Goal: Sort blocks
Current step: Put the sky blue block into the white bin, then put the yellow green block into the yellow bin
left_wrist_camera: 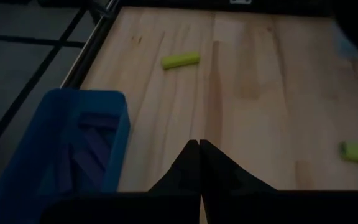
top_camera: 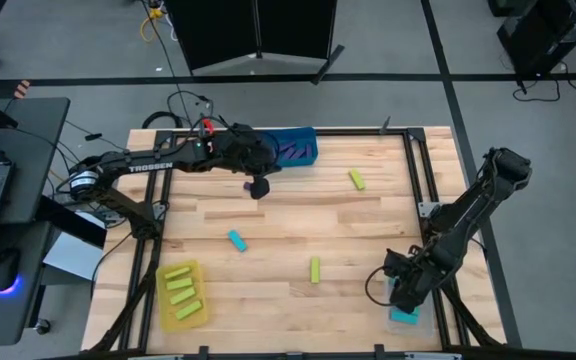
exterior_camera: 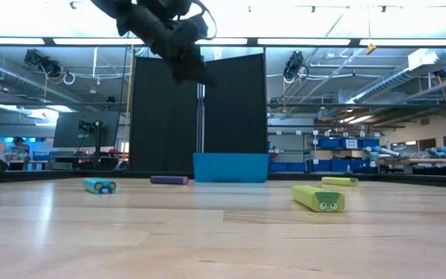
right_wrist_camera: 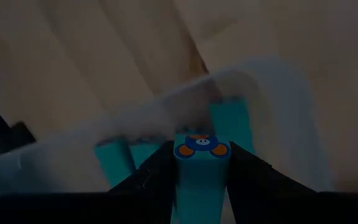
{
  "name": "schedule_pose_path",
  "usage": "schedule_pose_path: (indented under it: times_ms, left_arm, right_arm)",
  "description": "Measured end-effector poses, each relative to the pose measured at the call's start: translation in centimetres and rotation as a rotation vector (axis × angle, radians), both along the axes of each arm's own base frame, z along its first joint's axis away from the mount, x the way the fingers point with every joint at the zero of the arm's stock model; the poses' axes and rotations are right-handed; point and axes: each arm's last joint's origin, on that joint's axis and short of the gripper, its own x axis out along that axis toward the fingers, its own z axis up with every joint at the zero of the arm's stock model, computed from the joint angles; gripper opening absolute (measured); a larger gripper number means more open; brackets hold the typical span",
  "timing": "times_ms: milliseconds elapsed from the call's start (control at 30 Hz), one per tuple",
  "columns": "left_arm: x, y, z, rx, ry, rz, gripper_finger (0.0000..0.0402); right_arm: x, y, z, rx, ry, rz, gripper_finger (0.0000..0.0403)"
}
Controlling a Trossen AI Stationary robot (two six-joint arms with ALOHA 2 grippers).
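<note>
Right gripper (right_wrist_camera: pixel 199 163) clamps a small cyan oblong block (right_wrist_camera: pixel 201 168) above the clear plastic bin (right_wrist_camera: pixel 272 93), ready for sorting; left gripper (left_wrist_camera: pixel 199 163), fingers together, hovers beside the blue bin (left_wrist_camera: pixel 73 143).

The wooden table (top_camera: pixel 298 230) carries blue (top_camera: pixel 293 146), yellow (top_camera: pixel 181 297) and clear bins (top_camera: pixel 404 315) plus scattered blocks (top_camera: pixel 315 270).

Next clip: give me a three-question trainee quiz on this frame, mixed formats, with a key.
1. True or false: the left gripper is shut and holds nothing.
2. What does the right gripper hold? A) a cyan block B) a purple block C) a green block
3. Fill in: the yellow bin holds only ____ blocks.

Key: 1 true; 2 A, over the clear bin; 3 green.
</note>
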Motion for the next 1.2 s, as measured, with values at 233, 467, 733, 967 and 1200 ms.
schedule_pose_path:
  times_ms: [233,467,733,967,1200]
  left_arm:
    - [-0.2,0.1,-0.6,0.035,0.071,0.019,0.0001]
    - [0.8,0.2,-2.4,0.034,0.133,-0.001,0.0001]
    - [2.5,-1.0,-4.6,0.097,0.197,-0.117,0.0001]
    - [4.1,-2.6,-6.2,0.119,0.207,-0.194,0.0001]
    - [4.8,-3.9,-6.4,0.144,0.184,-0.245,0.0001]
  right_arm:
    - [0.0,0.3,0.6,0.042,0.038,0.01,0.0187]
    - [0.4,0.7,3.2,0.034,0.035,0.06,0.014]
    - [3.4,-1.0,6.2,-0.01,-0.112,0.022,0.0014]
    - [8.1,-6.1,7.7,-0.147,-0.311,-0.068,0.0007]
    - [12.7,-12.6,10.8,-0.25,-0.634,-0.186,0.0005]
